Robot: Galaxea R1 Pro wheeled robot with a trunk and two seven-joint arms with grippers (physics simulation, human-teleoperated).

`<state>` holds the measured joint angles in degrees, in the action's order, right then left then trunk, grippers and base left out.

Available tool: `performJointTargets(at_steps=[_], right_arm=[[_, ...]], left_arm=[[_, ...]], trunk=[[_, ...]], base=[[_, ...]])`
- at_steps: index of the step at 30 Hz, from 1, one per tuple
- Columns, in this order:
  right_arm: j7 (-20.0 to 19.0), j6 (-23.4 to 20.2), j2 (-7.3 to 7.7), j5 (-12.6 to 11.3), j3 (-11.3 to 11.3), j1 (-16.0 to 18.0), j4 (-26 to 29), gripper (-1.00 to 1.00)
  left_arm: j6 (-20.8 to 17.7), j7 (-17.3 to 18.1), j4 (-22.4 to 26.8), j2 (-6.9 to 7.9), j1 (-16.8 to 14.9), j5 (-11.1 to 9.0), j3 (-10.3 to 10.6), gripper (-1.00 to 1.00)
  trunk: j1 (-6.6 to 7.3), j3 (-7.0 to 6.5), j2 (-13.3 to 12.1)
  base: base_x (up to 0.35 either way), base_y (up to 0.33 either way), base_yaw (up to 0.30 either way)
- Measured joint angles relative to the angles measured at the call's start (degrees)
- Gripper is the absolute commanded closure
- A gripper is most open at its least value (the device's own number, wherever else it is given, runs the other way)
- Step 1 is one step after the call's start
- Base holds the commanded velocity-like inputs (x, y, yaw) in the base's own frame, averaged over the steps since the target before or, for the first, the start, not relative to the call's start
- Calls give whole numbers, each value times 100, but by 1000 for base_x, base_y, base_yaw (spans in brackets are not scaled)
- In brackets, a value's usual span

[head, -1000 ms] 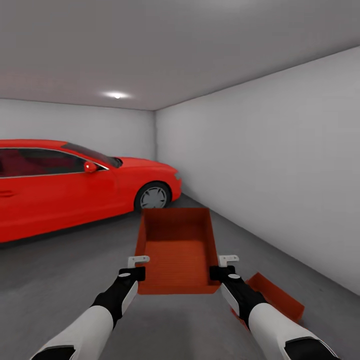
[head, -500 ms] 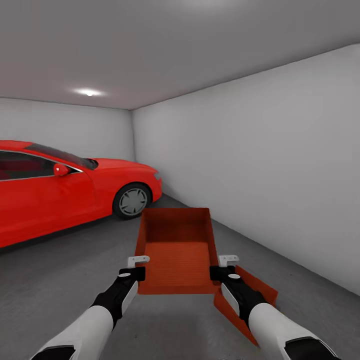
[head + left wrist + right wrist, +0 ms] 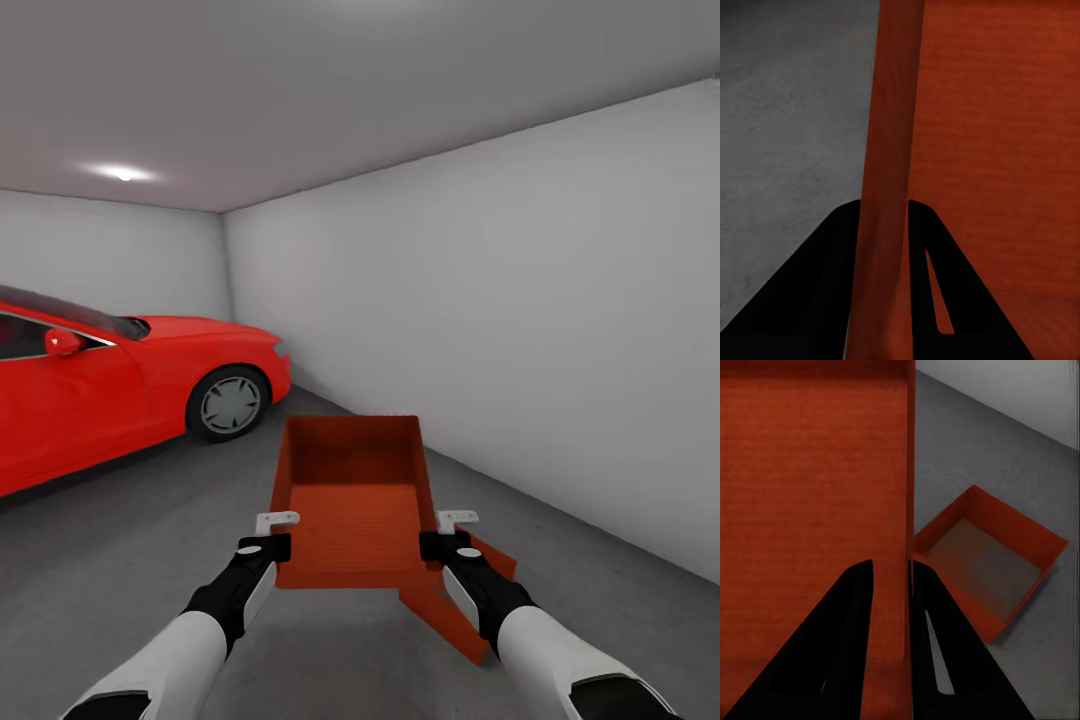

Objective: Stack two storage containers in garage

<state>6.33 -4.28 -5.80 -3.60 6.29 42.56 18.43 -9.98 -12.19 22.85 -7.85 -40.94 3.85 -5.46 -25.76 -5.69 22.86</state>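
Presently, the held storage container (image 3: 350, 500), a shallow red-orange rectangular bin with thin plain walls and a faintly ribbed flat bottom, hangs above the matte, mottled dark grey floor (image 3: 120, 560) of the garage. Its long axis points away from the robot toward the white-grey wall (image 3: 520, 300). The left pincer (image 3: 277, 534) is clenched on its left wall, the right pincer (image 3: 447, 534) on its right wall. The second container (image 3: 990, 556) lies on the floor beside the right arm, turned diagonally. A glossy red car (image 3: 110, 380) stands left.
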Motion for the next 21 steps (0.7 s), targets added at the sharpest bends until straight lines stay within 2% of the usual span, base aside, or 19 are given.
performJointTargets(at_steps=[21], right_arm=[[18, -9, -8, 3, 5, 1, 2, 100]], left_arm=[[-2, 11, -3, 1, 0, 17, -25, 100]], trunk=[[0, 56, 0]], base=[[0, 0, -269]])
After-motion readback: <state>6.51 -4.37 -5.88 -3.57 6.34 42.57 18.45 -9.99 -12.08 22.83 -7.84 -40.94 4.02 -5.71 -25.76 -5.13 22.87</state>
